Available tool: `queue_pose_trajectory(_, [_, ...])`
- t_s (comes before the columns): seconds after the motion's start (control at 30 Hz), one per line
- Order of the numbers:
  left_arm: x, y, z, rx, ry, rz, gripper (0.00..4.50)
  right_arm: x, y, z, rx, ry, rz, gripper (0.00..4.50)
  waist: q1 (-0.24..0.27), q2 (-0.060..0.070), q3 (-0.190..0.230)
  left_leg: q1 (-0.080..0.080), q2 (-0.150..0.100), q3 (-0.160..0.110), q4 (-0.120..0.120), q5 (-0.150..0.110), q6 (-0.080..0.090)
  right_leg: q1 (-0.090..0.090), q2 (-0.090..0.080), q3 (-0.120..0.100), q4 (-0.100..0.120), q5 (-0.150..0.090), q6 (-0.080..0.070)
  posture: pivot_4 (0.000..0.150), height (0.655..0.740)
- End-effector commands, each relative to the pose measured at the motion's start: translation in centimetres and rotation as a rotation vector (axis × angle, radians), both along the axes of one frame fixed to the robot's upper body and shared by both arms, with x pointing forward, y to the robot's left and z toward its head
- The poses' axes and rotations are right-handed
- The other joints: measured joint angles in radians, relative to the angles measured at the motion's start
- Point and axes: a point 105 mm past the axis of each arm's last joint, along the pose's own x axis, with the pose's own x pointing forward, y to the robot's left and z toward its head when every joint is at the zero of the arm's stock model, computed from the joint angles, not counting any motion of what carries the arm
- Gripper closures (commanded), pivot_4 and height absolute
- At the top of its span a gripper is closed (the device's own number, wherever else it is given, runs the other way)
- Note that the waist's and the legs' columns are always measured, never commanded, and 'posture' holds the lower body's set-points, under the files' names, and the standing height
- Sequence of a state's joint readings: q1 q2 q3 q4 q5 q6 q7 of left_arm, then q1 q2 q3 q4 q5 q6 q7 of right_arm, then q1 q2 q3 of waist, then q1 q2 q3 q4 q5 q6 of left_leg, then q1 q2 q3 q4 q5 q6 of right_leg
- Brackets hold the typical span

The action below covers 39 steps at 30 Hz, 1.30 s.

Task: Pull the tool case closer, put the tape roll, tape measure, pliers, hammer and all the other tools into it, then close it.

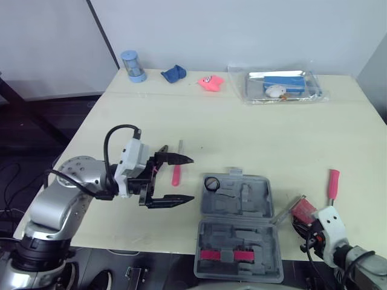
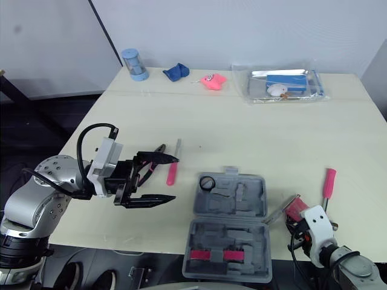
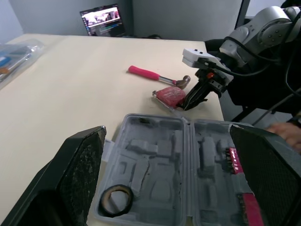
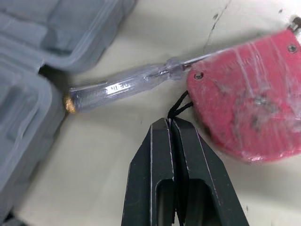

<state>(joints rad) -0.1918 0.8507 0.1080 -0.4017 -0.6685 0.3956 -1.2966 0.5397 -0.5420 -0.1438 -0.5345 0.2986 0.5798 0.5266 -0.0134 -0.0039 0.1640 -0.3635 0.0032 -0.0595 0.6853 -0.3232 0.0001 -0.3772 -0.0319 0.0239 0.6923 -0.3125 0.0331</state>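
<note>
- Grey tool case (image 1: 240,237) lies open at the near edge of the table (image 1: 254,133), both halves flat, with the hinge running across the middle.
- Its near half holds two red strips. The black tape roll (image 1: 211,183) sits in the far half, in the corner toward the robot's left.
- Just right of the case, the right gripper (image 4: 170,123) has its two fingers pressed together, pinching a thin black cord that runs to the red tape measure (image 4: 249,108).
- A clear-handled screwdriver (image 4: 117,87) lies between the case's right edge and the tape measure, with its tip against the tape measure.
- The red-handled hammer (image 1: 332,181) lies on the table beyond the tape measure, near the right edge.
- To the left of the case, the left gripper (image 1: 191,179) is spread wide, its fingers pointing toward the case.
- The pliers (image 2: 158,148) lie on the table partly under its far finger, and a red-handled screwdriver (image 1: 176,175) lies just beside them, between gripper and case.
- Along the far edge stand a blue jar (image 1: 133,65), a blue cloth (image 1: 174,74), a pink object (image 1: 211,82) and a clear bag (image 1: 284,86) of items.
</note>
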Motion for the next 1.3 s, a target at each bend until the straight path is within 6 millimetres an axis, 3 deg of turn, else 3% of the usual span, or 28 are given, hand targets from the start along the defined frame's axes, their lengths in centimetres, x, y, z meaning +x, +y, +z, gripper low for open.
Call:
queue_pose_trajectory(0.03, [-0.6,-0.3,0.5,0.005,-0.019,-0.035,0.0,-0.7,-0.4,-0.4,-0.015,0.022,0.004,4.43,0.0,0.0,0.0,0.0,0.0,0.0,0.0,0.0,0.0,0.0,0.0,0.0,0.0,0.0,0.0,0.15,0.74])
queue_pose_trajectory(0.47, [-0.7,-0.6,0.6,0.004,-0.015,-0.05,0.0,-0.9,-0.1,-0.3,-0.048,0.001,0.074,4.43,0.0,0.0,0.0,0.001,-0.001,0.001,0.0,0.0,0.0,0.0,-0.001,0.001,0.001,0.0,0.0,0.15,0.74])
queue_pose_trajectory(0.67, [-0.7,-0.8,0.7,-0.001,-0.016,-0.054,0.0,-2.0,0.5,-0.5,-0.02,0.036,0.134,4.43,0.001,0.0,0.0,0.001,-0.001,0.002,0.0,0.0,0.0,0.0,-0.001,0.003,0.002,0.0,0.0,0.15,0.74])
queue_pose_trajectory(1.13, [-1.7,-0.6,0.6,0.013,0.009,-0.114,0.0,-3.1,-0.8,-1.2,-0.039,0.073,0.145,4.43,0.0,-0.007,0.004,0.01,0.002,0.026,0.001,0.0,0.004,-0.001,0.002,0.021,0.004,0.004,0.007,0.15,0.74])
queue_pose_trajectory(1.3, [-2.4,0.0,0.5,0.037,0.048,-0.166,0.0,-3.5,-1.6,-1.4,-0.058,0.087,0.142,4.43,0.0,-0.016,0.009,0.015,0.003,0.038,0.001,0.002,0.008,-0.002,0.003,0.034,0.003,0.01,0.012,0.15,0.74])
